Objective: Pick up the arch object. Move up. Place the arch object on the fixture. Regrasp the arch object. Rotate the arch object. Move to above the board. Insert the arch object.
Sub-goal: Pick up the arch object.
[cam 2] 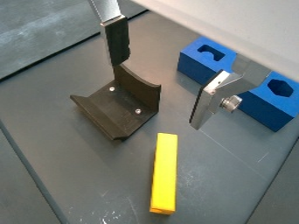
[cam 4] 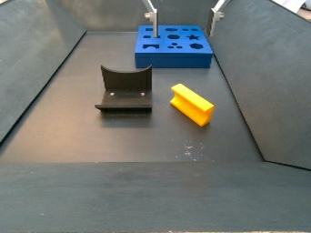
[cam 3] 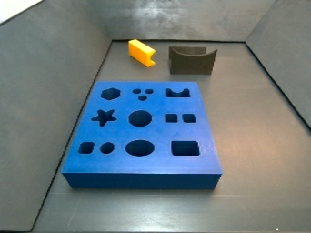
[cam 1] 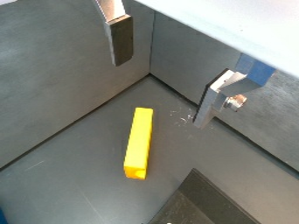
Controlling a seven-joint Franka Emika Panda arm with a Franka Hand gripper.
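Dark grey floor (cam 4: 73,127), board (cam 3: 144,135), fixture (cam 4: 124,89), arch object (cam 4: 191,103), hand (cam 2: 158,70) above

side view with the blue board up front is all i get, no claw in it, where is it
observer: The claw hangs open above the floor, with nothing between its fingers.
operator: is it touching the arch object
observer: No. In both wrist views the arch object lies flat on the floor below, clear of both fingers.
operator: fixture only shows me its back
observer: On its hidden side the fixture has a flat base plate that reaches away from the board.
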